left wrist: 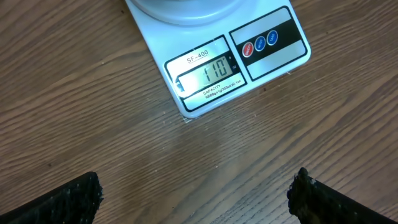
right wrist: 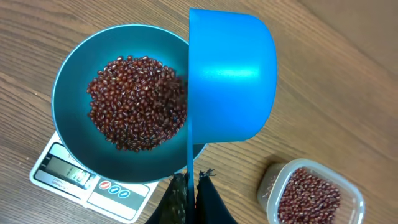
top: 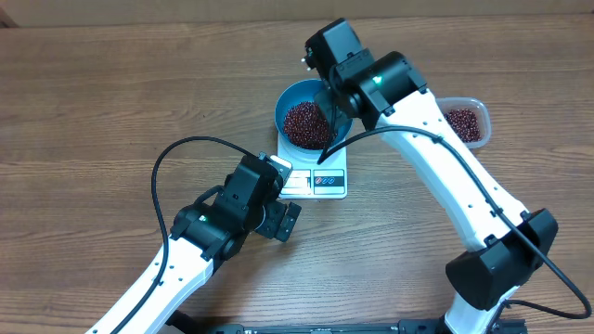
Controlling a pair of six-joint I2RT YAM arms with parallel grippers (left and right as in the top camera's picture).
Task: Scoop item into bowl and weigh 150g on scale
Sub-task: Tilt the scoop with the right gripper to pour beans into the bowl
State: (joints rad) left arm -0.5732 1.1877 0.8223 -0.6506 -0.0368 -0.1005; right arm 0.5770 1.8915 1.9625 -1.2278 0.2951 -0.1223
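**Scoop tipped over the bowl, scale display reads 110**

The beans (right wrist: 134, 102) lie as a loose heap in the blue bowl (right wrist: 68, 81). The bowl stands on the white scale (left wrist: 180, 43), toward the tabletop's far edge and about midway across. More beans fill a clear tub (right wrist: 267, 186) nearer the far right corner.

The right end effector (right wrist: 189, 186) is closed narrowly on the thin handle of the blue scoop (right wrist: 233, 74). It holds the cup on its side at the bowl's rim, mouth toward the heap. The left end effector (left wrist: 194, 193) hangs wide and empty just in front of the scale, touching nothing.

The beans look small, hard and smooth, so they should pour freely, roll and bounce, and fingers could not pinch them up. They are best moved in the scoop, gripped by its handle and tipped slowly so the last few trickle out. The bowl has slick walls and seems to rest loose on the light scale, so a knock from the scoop could shift it or upset the reading.

On the scale's front edge the label reads "SF-400". The display (left wrist: 208, 74) shows 110, short of the target. Beneath it stands "CAPACITY", with a finer line too small to read. The lettering on one red and two blue buttons (left wrist: 260, 42) cannot be made out.
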